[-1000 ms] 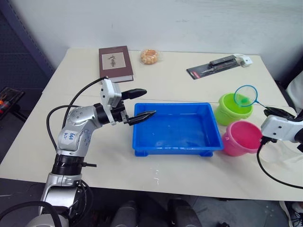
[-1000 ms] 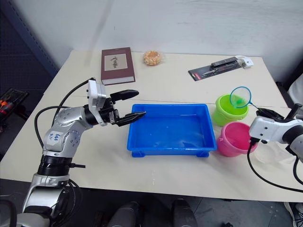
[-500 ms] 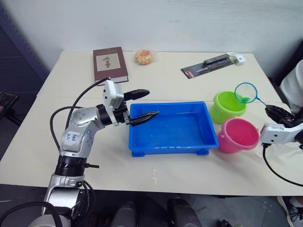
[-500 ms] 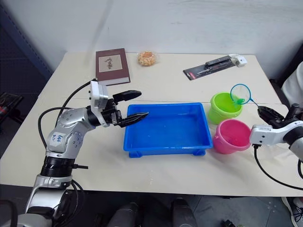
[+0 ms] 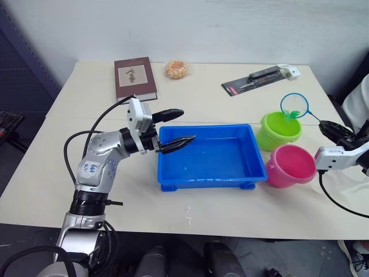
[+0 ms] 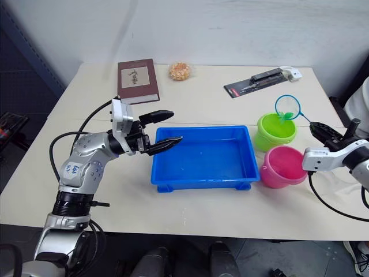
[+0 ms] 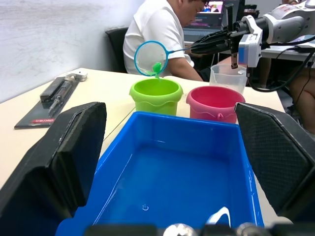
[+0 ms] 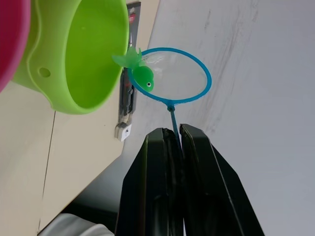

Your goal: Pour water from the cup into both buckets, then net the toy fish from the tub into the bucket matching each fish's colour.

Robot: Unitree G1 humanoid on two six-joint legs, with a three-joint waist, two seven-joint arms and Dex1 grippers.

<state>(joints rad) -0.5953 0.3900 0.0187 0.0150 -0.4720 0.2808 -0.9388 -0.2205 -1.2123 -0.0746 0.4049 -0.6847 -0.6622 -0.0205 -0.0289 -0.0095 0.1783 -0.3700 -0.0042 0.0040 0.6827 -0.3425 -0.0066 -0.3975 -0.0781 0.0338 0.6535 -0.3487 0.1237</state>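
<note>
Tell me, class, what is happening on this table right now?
The right gripper is shut on the thin handle of the net, holding its blue hoop above the green bucket. A green toy fish hangs in the net at the hoop's edge, over the bucket's mouth. The pink bucket stands beside the green one. The left gripper is open, poised over the near-left end of the blue tub, where no fish can be made out.

handwritten blue marks on the left arm, unreadable; book cover print illegible
</note>
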